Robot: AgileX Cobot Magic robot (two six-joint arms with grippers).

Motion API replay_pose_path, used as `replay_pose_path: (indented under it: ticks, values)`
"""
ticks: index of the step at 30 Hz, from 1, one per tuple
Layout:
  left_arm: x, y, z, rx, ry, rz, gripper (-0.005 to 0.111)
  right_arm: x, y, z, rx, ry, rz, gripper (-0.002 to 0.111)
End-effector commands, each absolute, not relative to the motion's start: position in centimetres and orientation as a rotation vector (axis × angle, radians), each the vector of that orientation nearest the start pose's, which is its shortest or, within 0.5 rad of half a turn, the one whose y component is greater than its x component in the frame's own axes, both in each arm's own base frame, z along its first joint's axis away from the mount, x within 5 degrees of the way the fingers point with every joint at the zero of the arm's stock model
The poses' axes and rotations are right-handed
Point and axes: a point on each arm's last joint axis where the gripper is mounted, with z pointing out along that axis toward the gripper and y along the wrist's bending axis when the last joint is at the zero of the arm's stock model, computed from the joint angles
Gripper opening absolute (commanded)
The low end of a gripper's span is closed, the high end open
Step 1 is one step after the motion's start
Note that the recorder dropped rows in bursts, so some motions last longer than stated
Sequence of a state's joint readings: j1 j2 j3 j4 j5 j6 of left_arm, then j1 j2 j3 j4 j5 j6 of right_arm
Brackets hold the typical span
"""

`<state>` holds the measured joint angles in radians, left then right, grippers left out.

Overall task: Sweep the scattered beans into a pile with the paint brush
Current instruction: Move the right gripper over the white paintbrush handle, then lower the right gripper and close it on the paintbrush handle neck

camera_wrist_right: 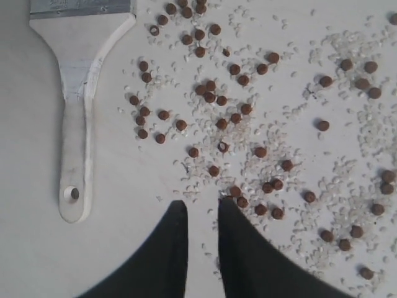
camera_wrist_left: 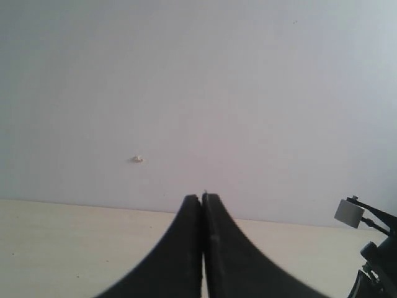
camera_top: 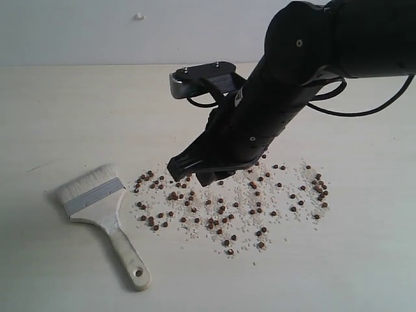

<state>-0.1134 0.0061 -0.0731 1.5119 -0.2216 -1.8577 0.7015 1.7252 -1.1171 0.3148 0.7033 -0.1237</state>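
Observation:
The paint brush (camera_top: 102, 211) lies flat on the table at the left, whitish bristles toward the back and the holed handle end toward the front. Reddish-brown beans (camera_top: 224, 208) mixed with whitish grains are scattered in a wide patch to its right. My right gripper (camera_top: 190, 174) reaches across the middle and hovers over the patch's left part, open by a narrow gap and holding nothing. In the right wrist view its tips (camera_wrist_right: 203, 203) are above the beans (camera_wrist_right: 236, 118), with the brush (camera_wrist_right: 77, 124) lying off to one side. My left gripper (camera_wrist_left: 203, 197) is shut and empty, facing a wall.
The pale table (camera_top: 65, 117) runs back to a white wall (camera_top: 78, 32). The bulky black right arm (camera_top: 312, 58) with its cable spans the upper right of the exterior view. Part of that arm (camera_wrist_left: 375, 248) shows at the edge of the left wrist view.

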Motion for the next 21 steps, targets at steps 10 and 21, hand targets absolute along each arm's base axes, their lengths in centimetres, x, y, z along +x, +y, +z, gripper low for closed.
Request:
replay_pose_path:
  ticks: [10, 21]
  values:
    - [4.7, -2.6, 23.7, 0.025, 1.429, -0.539, 0.0, 24.8, 28.3, 20.0, -1.085, 2.568, 0.499, 0.036]
    - [4.7, -2.6, 23.7, 0.025, 1.429, -0.539, 0.0, 24.0, 36.1, 16.2, -1.312, 2.639, 0.251, 0.05]
